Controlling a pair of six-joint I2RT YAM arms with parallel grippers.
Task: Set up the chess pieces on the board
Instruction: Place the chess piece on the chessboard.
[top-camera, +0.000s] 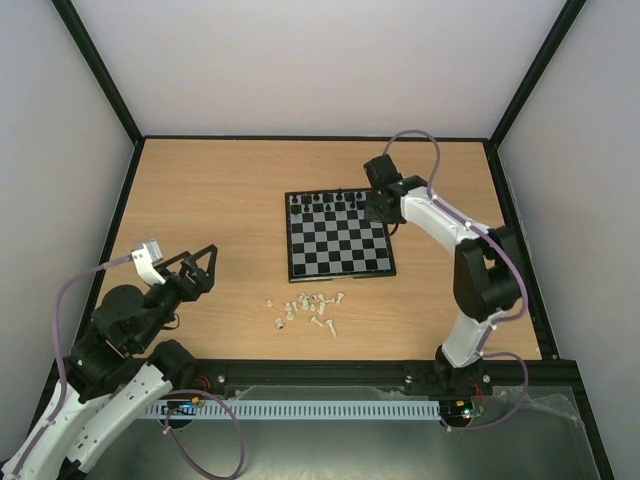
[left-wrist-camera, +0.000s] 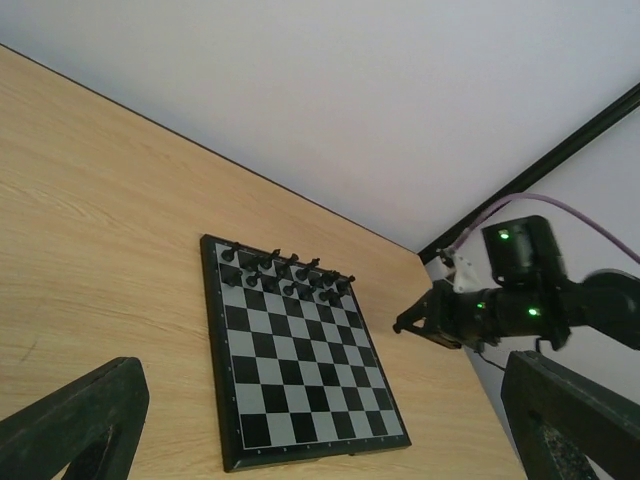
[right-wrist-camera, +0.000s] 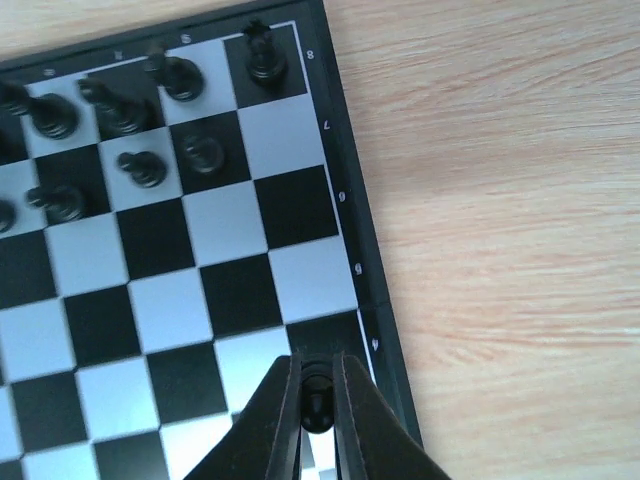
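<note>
The board lies mid-table, with several black pieces on its two far rows. It also shows in the left wrist view and the right wrist view. Loose white pieces lie on the table in front of it. My right gripper is shut on a black piece above the board's right edge; in the top view the right gripper is at the board's far right corner. My left gripper is open and empty, left of the board and apart from the pieces.
A black frame and white walls enclose the wooden table. A black rail runs along the near edge. The right arm shows in the left wrist view, beside the board.
</note>
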